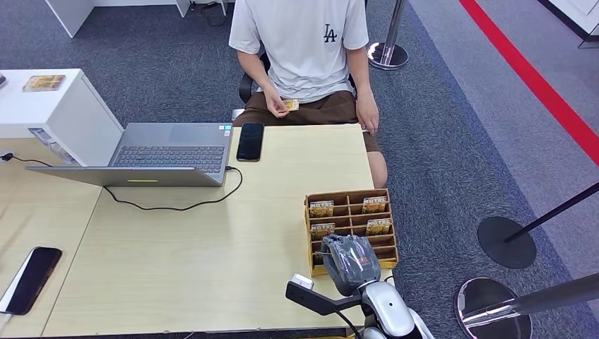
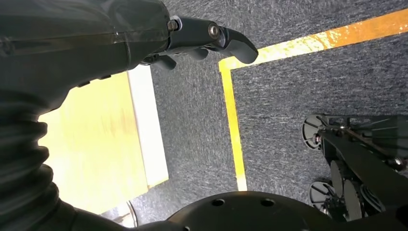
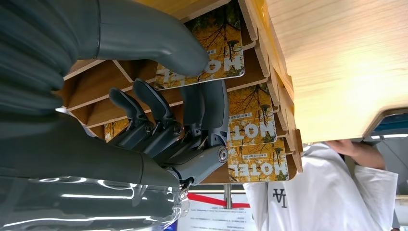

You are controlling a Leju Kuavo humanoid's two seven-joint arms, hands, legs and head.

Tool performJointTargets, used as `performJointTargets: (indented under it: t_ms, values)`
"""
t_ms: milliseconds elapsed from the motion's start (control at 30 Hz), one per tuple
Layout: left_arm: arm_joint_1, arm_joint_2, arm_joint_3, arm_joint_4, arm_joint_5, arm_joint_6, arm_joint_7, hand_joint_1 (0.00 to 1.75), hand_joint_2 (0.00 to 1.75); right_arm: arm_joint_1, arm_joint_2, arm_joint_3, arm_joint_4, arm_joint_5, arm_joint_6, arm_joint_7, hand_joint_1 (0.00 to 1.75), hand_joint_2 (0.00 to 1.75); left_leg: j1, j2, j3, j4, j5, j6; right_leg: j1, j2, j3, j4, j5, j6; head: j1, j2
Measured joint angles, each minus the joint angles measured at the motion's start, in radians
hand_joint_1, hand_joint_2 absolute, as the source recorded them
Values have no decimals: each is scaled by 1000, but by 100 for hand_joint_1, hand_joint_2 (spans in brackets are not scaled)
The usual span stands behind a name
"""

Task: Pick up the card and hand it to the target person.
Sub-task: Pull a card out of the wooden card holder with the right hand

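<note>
Right wrist view puts your right hand [image 3: 159,96] over the slotted card box [image 3: 269,72] at the bench's near right edge, a hotel card [image 3: 226,53] pinched between thumb and fingers — lift that card straight out — don't drag the neighbours.

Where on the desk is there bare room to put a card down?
The widest bare patch lies between the laptop cable, the card rack and the desk near edge. A smaller one sits right of the black phone. The right robot hand crowds the rack.
</note>
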Motion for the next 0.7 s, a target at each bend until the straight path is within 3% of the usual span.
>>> performJointTargets:
  t_ms: [700]
  values:
    - [0, 0, 0, 0, 3, 6, 0, 0, 175, 12, -1, -33, -44, 9, -21, 3, 155, 175, 0, 0, 0, 0, 0, 0, 0, 0, 0, 0, 0, 0, 0, 0]
